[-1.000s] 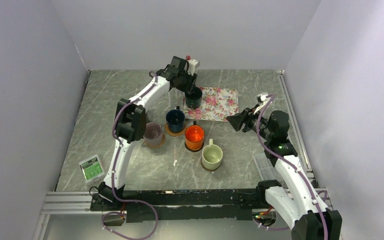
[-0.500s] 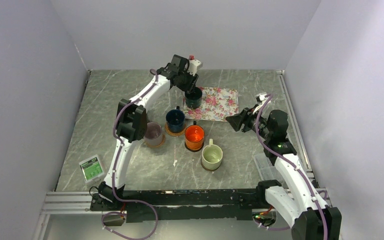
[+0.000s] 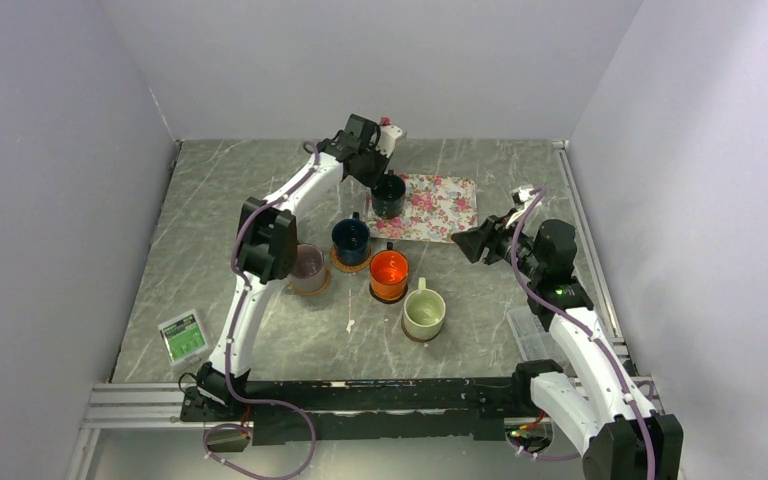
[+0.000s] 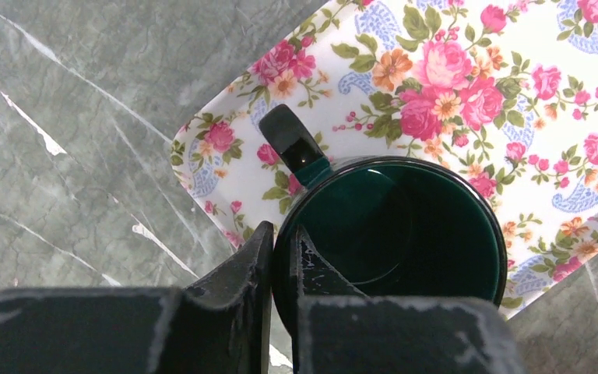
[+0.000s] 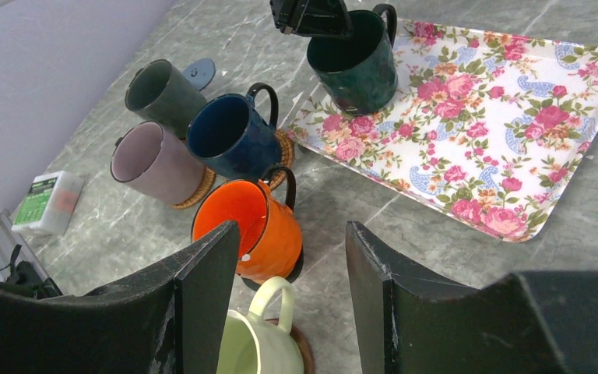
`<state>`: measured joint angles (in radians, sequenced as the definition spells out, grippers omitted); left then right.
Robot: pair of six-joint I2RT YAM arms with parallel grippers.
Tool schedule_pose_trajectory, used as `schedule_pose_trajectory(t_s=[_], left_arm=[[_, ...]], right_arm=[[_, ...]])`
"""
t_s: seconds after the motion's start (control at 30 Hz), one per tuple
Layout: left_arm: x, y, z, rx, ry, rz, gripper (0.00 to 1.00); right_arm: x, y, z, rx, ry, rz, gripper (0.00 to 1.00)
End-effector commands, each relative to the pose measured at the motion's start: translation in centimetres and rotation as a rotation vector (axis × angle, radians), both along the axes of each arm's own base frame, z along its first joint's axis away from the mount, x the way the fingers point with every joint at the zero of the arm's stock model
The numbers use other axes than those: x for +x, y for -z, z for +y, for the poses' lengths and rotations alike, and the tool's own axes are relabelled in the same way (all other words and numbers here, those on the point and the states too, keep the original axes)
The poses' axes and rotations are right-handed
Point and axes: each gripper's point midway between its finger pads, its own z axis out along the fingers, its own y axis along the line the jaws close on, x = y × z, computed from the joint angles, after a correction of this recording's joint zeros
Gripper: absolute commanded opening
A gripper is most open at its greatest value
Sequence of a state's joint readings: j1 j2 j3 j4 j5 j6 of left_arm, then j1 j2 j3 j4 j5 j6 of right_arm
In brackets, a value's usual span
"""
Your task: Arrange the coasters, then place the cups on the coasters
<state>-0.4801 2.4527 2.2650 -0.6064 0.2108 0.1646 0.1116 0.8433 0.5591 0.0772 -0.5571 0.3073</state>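
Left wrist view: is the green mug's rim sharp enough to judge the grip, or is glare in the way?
Left wrist: dark green mug rim sharp, only a thin highlight; left gripper fingers near the lens look soft. Top external: mug tiny, grip unreadable.

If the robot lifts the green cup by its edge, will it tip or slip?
Probably tilts: the left gripper pinches the dark green cup at one rim spot. Its glossy glaze looks slippery. Likely stiff ceramic, breakable if dropped.

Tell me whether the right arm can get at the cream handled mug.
Probably yes: the right end effector hangs open near the cream handled mug, nothing between them. The glossy orange mug stands close beside it, so clearance is tight.
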Motion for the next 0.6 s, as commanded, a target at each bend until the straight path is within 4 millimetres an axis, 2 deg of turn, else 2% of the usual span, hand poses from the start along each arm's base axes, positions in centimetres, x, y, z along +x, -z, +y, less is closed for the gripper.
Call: schedule_pose_trajectory(t_s=[0.0, 0.1, 0.23, 0.4, 0.57], left_arm=[[0.6, -4.1, -1.3, -0.055, 0.002, -0.099, 0.06], [0.7, -6.0, -1.3, -0.108, -0.044, -0.124, 0.03], [0.6, -10.5, -1.2, -0.225, -0.153, -0.152, 0.03], [0.4, -15.6, 0.9, -0.323, -0.374, -0.180, 0.03], [-0.7, -18.8, 4.2, -0.349, -0.526, -0.214, 0.03]], right_arm=[[0.2, -1.9, 0.0, 0.008, -0.005, -0.074, 0.57], [0.2, -2.0, 0.0, 0.007, -0.004, -0.076, 0.57], [0.2, -2.0, -0.1, 0.003, 0.005, -0.075, 0.57], [0.2, -2.1, -0.4, 0.002, 0.025, -0.076, 0.59], [0.2, -2.3, -1.0, -0.012, 0.061, -0.081, 0.61]])
